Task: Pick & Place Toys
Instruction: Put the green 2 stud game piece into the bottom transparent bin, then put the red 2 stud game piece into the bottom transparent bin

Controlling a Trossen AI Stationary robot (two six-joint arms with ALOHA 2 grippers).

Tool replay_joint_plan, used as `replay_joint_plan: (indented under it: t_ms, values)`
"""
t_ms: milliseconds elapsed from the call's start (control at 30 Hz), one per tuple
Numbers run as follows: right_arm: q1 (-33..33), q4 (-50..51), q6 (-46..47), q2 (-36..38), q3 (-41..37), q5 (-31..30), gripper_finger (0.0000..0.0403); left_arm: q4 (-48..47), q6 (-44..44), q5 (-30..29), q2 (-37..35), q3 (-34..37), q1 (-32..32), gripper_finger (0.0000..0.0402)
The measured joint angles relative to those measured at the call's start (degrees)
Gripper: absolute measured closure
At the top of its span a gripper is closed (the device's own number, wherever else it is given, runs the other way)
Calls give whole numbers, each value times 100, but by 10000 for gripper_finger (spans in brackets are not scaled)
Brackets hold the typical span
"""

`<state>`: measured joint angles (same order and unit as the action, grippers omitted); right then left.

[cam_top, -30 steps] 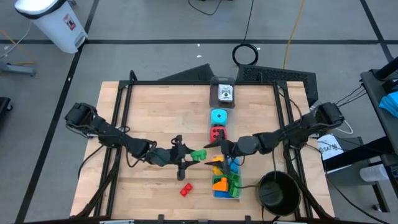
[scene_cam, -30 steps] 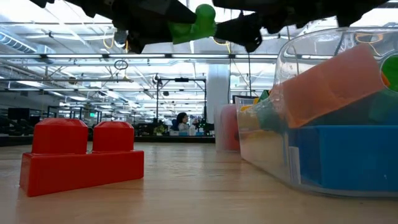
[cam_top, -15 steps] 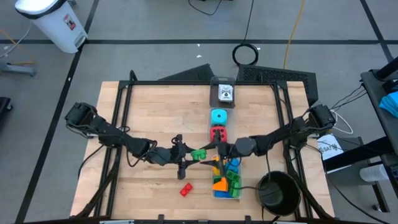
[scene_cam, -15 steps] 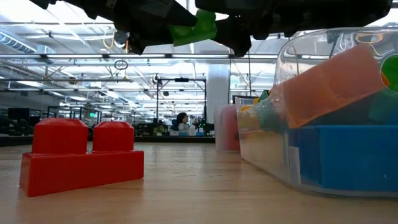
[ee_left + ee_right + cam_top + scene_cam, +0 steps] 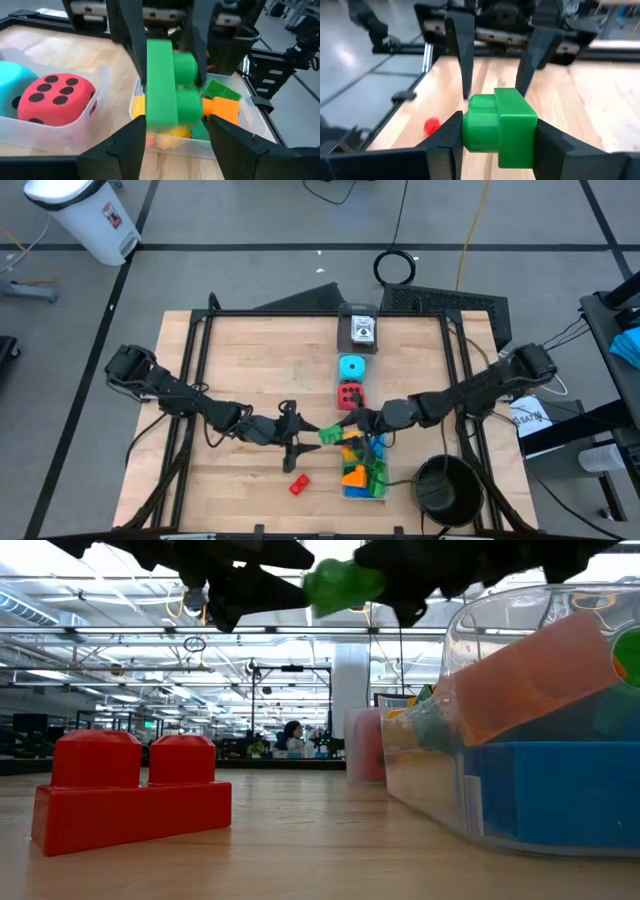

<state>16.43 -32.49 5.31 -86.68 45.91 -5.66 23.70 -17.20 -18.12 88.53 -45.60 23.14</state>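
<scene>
A green brick [image 5: 330, 435] hangs in the air over the table's middle, between my two grippers, which face each other. My right gripper [image 5: 499, 125] [image 5: 348, 426] is shut on it. My left gripper [image 5: 176, 124] [image 5: 308, 436] is open, with a finger on either side of the brick's near end [image 5: 161, 107] and a small gap showing on one side. A red brick [image 5: 299, 485] lies flat on the table below. More bricks lie in a clear box [image 5: 384, 480]. My right gripper pinches the green brick between its two fingers, one on the studded face [image 5: 470, 125] and one on the opposite flat face [image 5: 530, 131]. The fingers come in level from the table's right. The brick is lifted clear of the table, lying on its side.
Clear boxes run in a row from the table's middle to its far edge: the bricks' box, a red die [image 5: 349, 394], a cyan die [image 5: 350, 367], and cards [image 5: 360, 330]. A black bowl [image 5: 447, 488] sits at the near right.
My right gripper has moved toward the green brick and shut on it. The brick has shifted a little toward the table's right and now stands away from my left gripper's fingers, which have let go.
</scene>
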Motion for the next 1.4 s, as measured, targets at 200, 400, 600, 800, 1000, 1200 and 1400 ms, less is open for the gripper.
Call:
replay_joint_plan:
  t_ms: [200,400,600,800,1000,1200,1400]
  values:
    - [202,1785,241,875,-2,343,260,-153,-4,63,0,0,13,180]
    - [528,3018,546,1135,-6,443,260,-167,-25,47,0,0,3,179]
    - [794,3190,646,1094,-6,416,196,-155,-27,38,0,0,4,179]
    - [845,3057,646,1100,-9,418,86,-186,-531,98,0,0,4,179]
    - [839,3060,618,1107,-9,404,45,-490,-752,1071,34,0,203,179]
    - [839,3058,603,1107,-9,404,47,-539,-648,1129,660,0,793,178]
    - [832,3055,603,1107,-9,401,55,-285,-324,1088,1451,-15,1147,178]
